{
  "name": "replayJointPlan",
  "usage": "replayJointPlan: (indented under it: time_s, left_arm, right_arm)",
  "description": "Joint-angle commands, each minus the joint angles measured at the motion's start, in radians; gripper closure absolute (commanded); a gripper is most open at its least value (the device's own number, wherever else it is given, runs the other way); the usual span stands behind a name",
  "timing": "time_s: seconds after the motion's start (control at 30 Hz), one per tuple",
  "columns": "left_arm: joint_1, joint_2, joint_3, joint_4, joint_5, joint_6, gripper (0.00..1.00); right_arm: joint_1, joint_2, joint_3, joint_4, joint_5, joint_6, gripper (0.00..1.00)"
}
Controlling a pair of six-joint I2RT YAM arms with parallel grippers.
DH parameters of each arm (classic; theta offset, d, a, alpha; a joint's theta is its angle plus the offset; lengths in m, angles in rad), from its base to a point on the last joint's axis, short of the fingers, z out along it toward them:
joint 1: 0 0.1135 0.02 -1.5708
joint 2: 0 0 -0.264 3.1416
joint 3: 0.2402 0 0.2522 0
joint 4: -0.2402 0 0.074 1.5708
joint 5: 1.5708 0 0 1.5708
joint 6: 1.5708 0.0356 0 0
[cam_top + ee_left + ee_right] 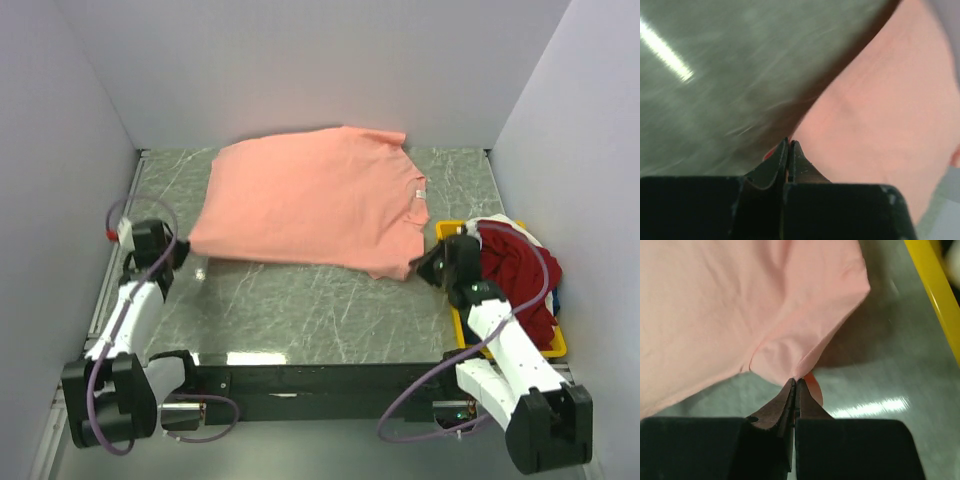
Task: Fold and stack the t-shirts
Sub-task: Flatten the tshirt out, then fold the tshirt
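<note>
1 pink t-shirt [310, 195], 1 red t-shirt [510, 265], 1 yellow bin [556, 346].

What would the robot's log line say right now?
shirt: pink t-shirt stretched out in the air above table | left pincer: shut on its corner | right pincer: shut on its edge | red t-shirt: in yellow bin

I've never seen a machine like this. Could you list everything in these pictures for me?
salmon-pink cloth t-shirt: one, salmon-pink, stretched out in the air above the far half of the table.
deep red cloth t-shirt: one, deep red, heaped in the bin.
white cloth: one bit, white, at the far end of that heap.
yellow plastic bin: one, yellow, at the table's right edge.
grey-green marbled table: one, grey-green, under everything.
robot arms: two, white and black, left arm and right arm at the near edge.
fingers: two pairs, black, left fingers and right fingers each shut on a near corner of the salmon-pink t-shirt.
</note>
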Motion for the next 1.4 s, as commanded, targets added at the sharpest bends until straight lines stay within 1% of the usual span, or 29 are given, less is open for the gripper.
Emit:
replayJointPlan:
  time_s: [0.0,0.1,0.2,0.23,0.33,0.47,0.57,0.6,0.7,0.73,0.8,0.9,1.0,1.1,1.2,1.37]
  left_arm:
    - [0.006,-0.135,-0.143,-0.023,-0.099,-0.084,1.00]
    - [0.006,-0.218,-0.197,-0.113,-0.166,-0.120,1.00]
    - [0.006,-0.311,-0.223,-0.190,-0.221,-0.144,1.00]
    - [0.006,-0.353,-0.229,-0.202,-0.226,-0.149,0.99]
    - [0.006,-0.407,-0.237,-0.236,-0.240,-0.149,0.99]
    - [0.008,-0.421,-0.210,-0.298,-0.251,-0.137,0.99]
    - [0.008,-0.419,-0.205,-0.302,-0.237,-0.124,0.99]
    - [0.006,-0.416,-0.202,-0.298,-0.232,-0.121,0.99]
    - [0.006,-0.399,-0.193,-0.299,-0.217,-0.118,0.99]
    - [0.006,-0.390,-0.191,-0.301,-0.214,-0.118,0.99]
    - [0.006,-0.384,-0.182,-0.305,-0.200,-0.120,0.99]
    - [0.006,-0.384,-0.174,-0.341,-0.203,-0.124,0.98]
    - [0.005,-0.417,-0.173,-0.411,-0.228,-0.140,0.98]
    - [0.005,-0.462,-0.174,-0.480,-0.249,-0.164,0.97]
    - [0.002,-0.477,-0.174,-0.509,-0.258,-0.190,0.96]
    - [0.003,-0.415,-0.101,-0.548,-0.317,-0.202,0.98]
  right_arm:
    - [0.007,-0.151,-0.108,-0.032,-0.057,0.035,1.00]
    - [0.022,-0.223,-0.177,-0.106,-0.072,0.030,1.00]
    - [0.039,-0.298,-0.208,-0.193,-0.066,0.032,1.00]
    - [0.042,-0.338,-0.214,-0.230,-0.074,0.032,1.00]
    - [0.047,-0.419,-0.231,-0.310,-0.078,0.035,1.00]
    - [0.050,-0.518,-0.224,-0.379,-0.098,0.052,1.00]
    - [0.052,-0.524,-0.175,-0.382,-0.078,0.041,1.00]
    - [0.052,-0.506,-0.158,-0.372,-0.074,0.035,1.00]
    - [0.067,-0.369,-0.072,-0.322,-0.077,0.004,1.00]
    - [0.074,-0.290,-0.047,-0.293,-0.069,-0.008,1.00]
    - [0.108,-0.213,0.029,-0.270,-0.022,-0.017,1.00]
    - [0.147,-0.029,0.124,-0.232,0.021,-0.034,1.00]
    - [0.168,0.092,0.206,-0.207,0.038,-0.045,1.00]
    - [0.173,0.187,0.263,-0.177,0.051,-0.054,1.00]
    - [0.173,0.275,0.319,-0.166,0.069,-0.080,1.00]
    - [0.171,0.380,0.404,-0.152,0.067,-0.106,1.00]
